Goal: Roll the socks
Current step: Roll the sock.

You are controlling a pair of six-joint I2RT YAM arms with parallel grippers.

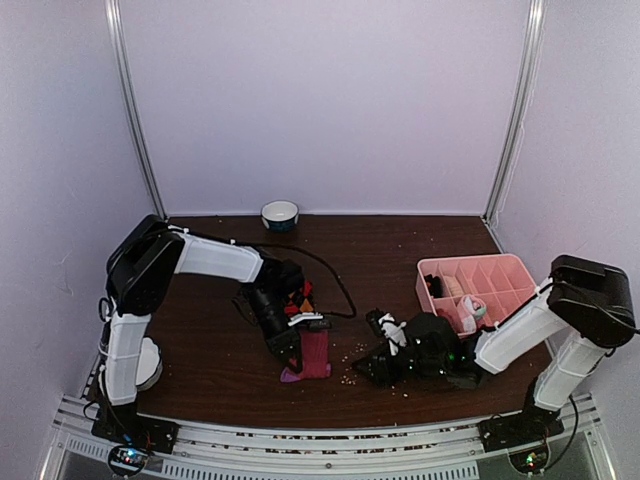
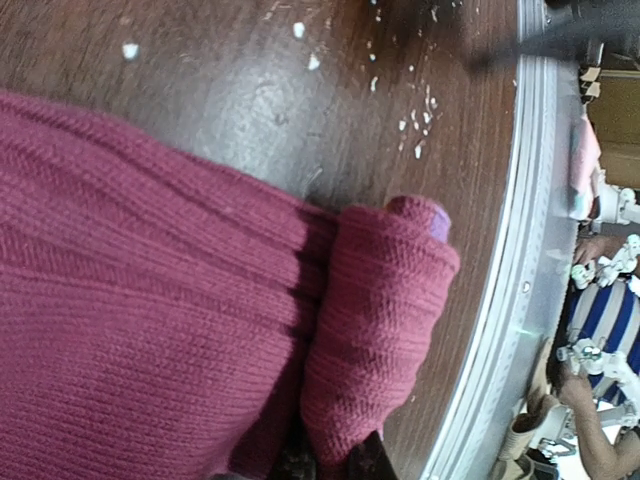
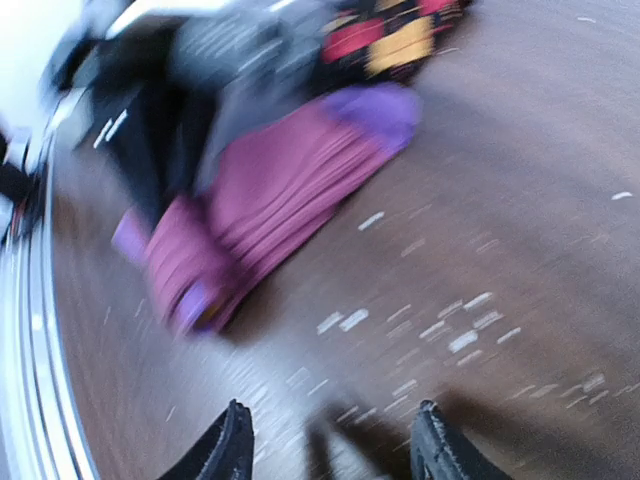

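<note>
Right gripper, jaws wide and empty, sits just right of the magenta sock; left gripper clamps its rolled near end; long axis runs near-to-far.

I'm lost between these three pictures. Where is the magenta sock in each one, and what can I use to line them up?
Top external: the magenta sock lies low in the picture, just left of centre.
Left wrist: it fills the left and middle, with its rolled end toward the right.
Right wrist: blurred, up and left of centre.
Shared landmark: the metal rail along the near edge, seen at the bottom, the right and the left in turn.
</note>
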